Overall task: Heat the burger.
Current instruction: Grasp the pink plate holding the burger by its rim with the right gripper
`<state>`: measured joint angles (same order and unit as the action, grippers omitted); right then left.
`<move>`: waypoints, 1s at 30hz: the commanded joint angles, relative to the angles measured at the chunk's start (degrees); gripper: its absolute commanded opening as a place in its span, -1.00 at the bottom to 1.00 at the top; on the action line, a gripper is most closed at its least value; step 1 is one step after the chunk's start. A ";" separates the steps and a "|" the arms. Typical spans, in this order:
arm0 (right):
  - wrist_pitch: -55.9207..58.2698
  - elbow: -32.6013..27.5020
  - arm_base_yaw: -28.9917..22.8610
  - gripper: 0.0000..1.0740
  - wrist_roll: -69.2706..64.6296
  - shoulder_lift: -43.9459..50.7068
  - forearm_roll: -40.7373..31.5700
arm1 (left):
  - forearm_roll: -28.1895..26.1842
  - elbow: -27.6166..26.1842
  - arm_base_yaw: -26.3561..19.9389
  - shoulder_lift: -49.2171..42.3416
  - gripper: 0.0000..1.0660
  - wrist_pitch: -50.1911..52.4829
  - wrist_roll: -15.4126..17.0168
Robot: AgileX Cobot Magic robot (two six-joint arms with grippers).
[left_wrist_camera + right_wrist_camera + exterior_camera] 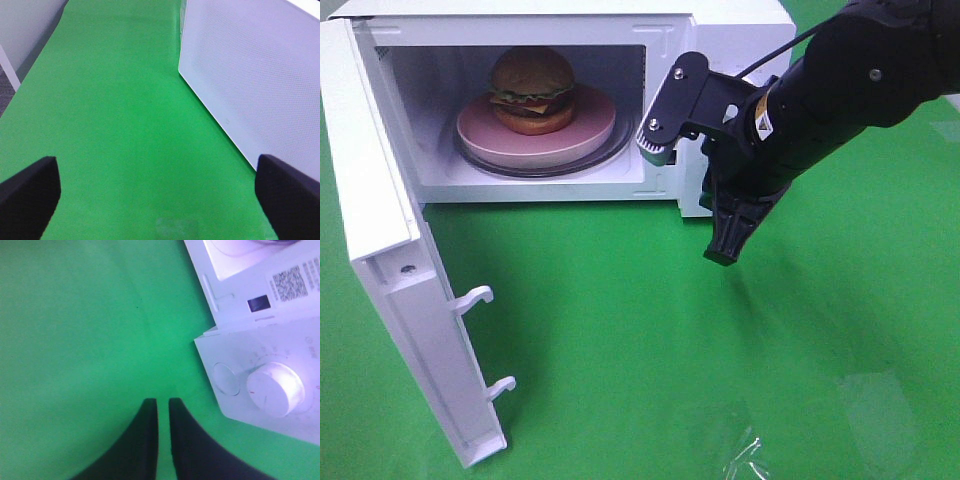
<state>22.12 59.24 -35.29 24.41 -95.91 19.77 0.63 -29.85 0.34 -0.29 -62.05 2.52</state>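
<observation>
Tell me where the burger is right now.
In the exterior high view, the burger sits on the pink plate inside the open microwave, upper left, with the right end effector to its right.

The burger [532,85] is set on the plate [588,133], which is placed inside the microwave [740,20] at the back of the mat [640,350]. The door [380,230] is swung out to the left, and the right gripper [721,252] is held just before the control panel [235,352], on the right.
</observation>
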 commanded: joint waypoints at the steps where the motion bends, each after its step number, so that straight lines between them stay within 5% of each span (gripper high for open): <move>1: -0.80 0.40 -0.11 -0.74 6.65 0.57 1.78 | -0.23 0.23 -0.11 -0.29 0.83 0.80 0.06; 7: -0.86 0.40 -0.11 -0.72 24.81 0.57 1.95 | -0.23 0.23 -0.11 -0.29 0.83 0.80 0.06; 18: -0.86 0.40 -0.11 -0.56 26.30 0.57 1.43 | -0.23 0.23 -0.11 -0.29 0.83 0.80 0.06; 24: -2.23 0.40 -0.11 -0.10 23.61 0.57 1.55 | -0.23 0.23 -0.11 -0.29 0.83 0.80 0.06; 25: -2.35 0.40 -0.11 0.15 23.61 0.57 1.55 | -0.23 0.23 -0.11 -0.29 0.83 0.80 0.06; 26: -2.35 0.40 -0.11 0.15 23.61 0.57 1.55 | -0.23 0.23 -0.11 -0.29 0.83 0.80 0.06; 30: -2.29 0.40 -0.11 0.77 23.61 0.57 1.60 | -0.23 0.23 -0.11 -0.29 0.83 0.80 0.06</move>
<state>20.34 59.36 -35.29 48.53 -95.91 21.31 0.63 -29.85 0.34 -0.29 -62.05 2.52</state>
